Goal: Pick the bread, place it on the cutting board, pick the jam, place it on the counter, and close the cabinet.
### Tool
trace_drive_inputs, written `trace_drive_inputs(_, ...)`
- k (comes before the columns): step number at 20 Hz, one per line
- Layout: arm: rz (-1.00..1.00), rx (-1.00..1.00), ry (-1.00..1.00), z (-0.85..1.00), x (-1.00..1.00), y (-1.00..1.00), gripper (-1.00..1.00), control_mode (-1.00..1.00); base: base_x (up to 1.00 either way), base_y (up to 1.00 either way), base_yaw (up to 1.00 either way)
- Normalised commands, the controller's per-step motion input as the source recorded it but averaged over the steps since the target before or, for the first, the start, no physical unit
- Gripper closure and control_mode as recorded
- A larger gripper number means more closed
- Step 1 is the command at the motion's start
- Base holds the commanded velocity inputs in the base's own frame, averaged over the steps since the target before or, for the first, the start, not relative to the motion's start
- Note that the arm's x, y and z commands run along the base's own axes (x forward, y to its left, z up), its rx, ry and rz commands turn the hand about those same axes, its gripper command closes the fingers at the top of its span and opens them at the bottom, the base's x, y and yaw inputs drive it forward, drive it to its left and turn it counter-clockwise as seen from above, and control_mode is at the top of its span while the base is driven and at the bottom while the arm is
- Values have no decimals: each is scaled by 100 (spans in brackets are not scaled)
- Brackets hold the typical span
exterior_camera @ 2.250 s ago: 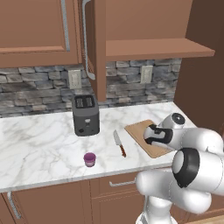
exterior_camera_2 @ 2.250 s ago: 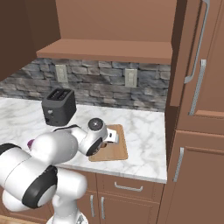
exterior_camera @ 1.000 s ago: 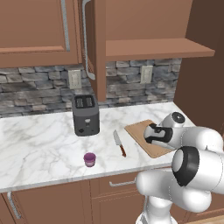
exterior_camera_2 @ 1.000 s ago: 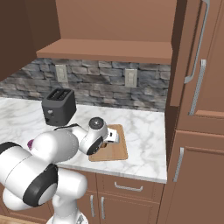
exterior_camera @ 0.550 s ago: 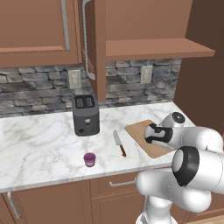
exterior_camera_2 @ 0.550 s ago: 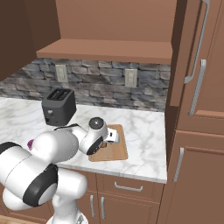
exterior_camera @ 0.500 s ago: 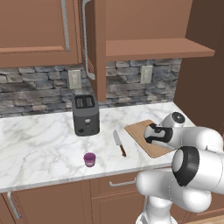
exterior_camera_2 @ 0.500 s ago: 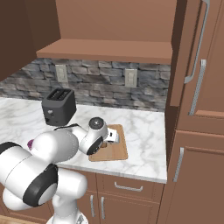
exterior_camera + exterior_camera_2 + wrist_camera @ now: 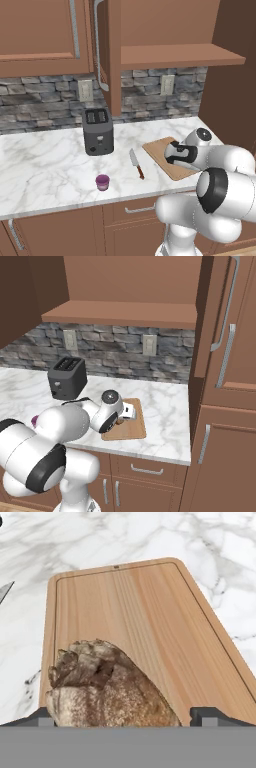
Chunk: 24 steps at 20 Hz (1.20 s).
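The gripper hung low over the cutting board, its fingertips spread wide to either side of the bread and gripping nothing; the loaf rested on the board near its left edge, at the end nearer the hand; the jam stood by the counter's front edge, well off to the gripper's left beyond the knife; the cabinet door stood ajar above the toaster, likely the next reach.
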Motion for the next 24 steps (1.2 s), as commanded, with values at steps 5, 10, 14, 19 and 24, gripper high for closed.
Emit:
trace_drive_inputs(5, 0, 0, 0, 7, -6, 0, -100, -100, 0, 0, 0)
trace_drive_inputs(10, 0, 0, 0, 8, -9, 0, -100, -100, 0, 0, 0)
trace_drive_inputs(14, 0, 0, -1, 8, -6, 0, -100, -100, 0, 0, 0)
trace_drive_inputs(19, 0, 0, -3, 11, -2, 0, -100, -100, 0, 0, 0)
trace_drive_inputs(24, 0, 0, -5, 14, 0, 0, -100, -100, 0, 0, 0)
